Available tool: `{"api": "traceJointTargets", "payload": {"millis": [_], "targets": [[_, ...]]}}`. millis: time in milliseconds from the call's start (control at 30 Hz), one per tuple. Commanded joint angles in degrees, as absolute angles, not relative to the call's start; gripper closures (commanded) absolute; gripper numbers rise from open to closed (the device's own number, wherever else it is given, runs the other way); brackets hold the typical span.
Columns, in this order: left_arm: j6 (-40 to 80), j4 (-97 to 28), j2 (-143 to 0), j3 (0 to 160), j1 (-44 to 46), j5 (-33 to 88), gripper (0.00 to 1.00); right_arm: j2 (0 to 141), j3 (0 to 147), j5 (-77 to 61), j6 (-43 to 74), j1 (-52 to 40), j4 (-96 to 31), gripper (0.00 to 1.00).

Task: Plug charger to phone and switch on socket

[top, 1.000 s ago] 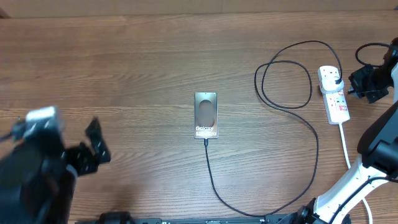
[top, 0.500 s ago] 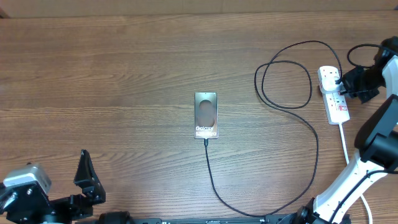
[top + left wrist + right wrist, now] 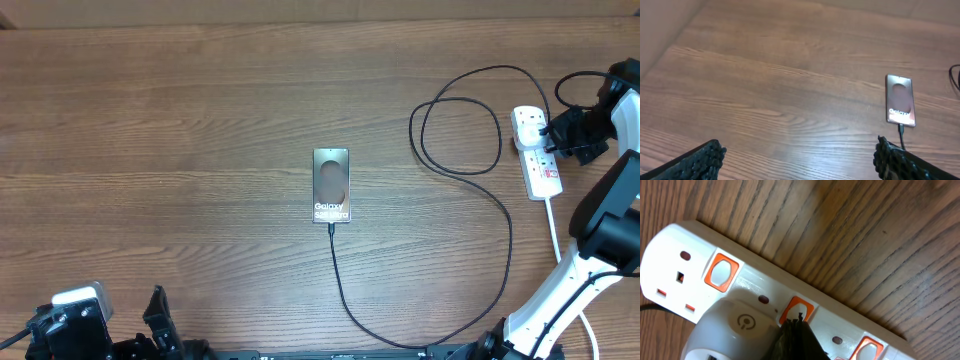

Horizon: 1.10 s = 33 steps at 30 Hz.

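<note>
**A:** What's on the table (image 3: 200, 100)?

**B:** The charger (image 3: 511, 235) loops from the socket (image 3: 545, 172) at the right edge into the phone (image 3: 331, 185) at centre. That link looks made.

**A:** Grippers?

**B:** Left gripper (image 3: 797, 157) gapes wide and empty, still moving clear at the near edge. Right gripper (image 3: 796, 330) is pinched together, holding nothing, its blunt tip on an orange switch (image 3: 790, 312), likely for pressing.

Through the right wrist camera I see only part of the socket (image 3: 765, 287); its far end runs off the frame. My right gripper (image 3: 796, 339) covers the lower half of the middle switch (image 3: 796, 310), so I can't read its position. The charger (image 3: 901, 135) disappears behind a finger (image 3: 897, 162) of my left gripper (image 3: 799, 161).
</note>
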<state>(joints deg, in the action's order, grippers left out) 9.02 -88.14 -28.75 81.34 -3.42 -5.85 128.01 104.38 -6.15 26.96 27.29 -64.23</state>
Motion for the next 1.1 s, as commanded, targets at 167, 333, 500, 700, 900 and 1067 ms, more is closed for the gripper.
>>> {"api": "traceJointTargets", "payload": {"millis": [167, 333, 500, 700, 900, 1067], "targets": [[9.5, -88.0, -28.3, 81.5, -3.8, -6.2, 0.0, 132.3, 106.1, -10.3, 23.8, 23.8, -63.9, 0.96], [9.5, -88.1, -27.4, 81.5, -3.8, -6.2, 0.0, 133.3, 106.3, -9.9, 23.4, 20.4, -66.6, 0.96], [9.5, -88.0, -23.8, 81.5, -3.8, -6.1, 0.0, 131.7, 108.5, -5.8, 23.6, 20.1, -71.0, 0.96], [9.6, -87.9, -15.9, 81.5, -3.8, -6.1, 0.0, 125.5, 115.1, 0.4, 23.7, 22.2, -78.2, 0.96], [9.6, -87.8, -8.9, 81.5, -3.8, -6.2, 0.0, 113.2, 122.8, -1.2, 23.7, 25.3, -83.7, 0.96], [9.6, -87.8, -2.9, 81.5, -3.8, -6.2, 0.0, 99.4, 129.5, -11.9, 24.0, 27.9, -79.0, 0.96]]}}
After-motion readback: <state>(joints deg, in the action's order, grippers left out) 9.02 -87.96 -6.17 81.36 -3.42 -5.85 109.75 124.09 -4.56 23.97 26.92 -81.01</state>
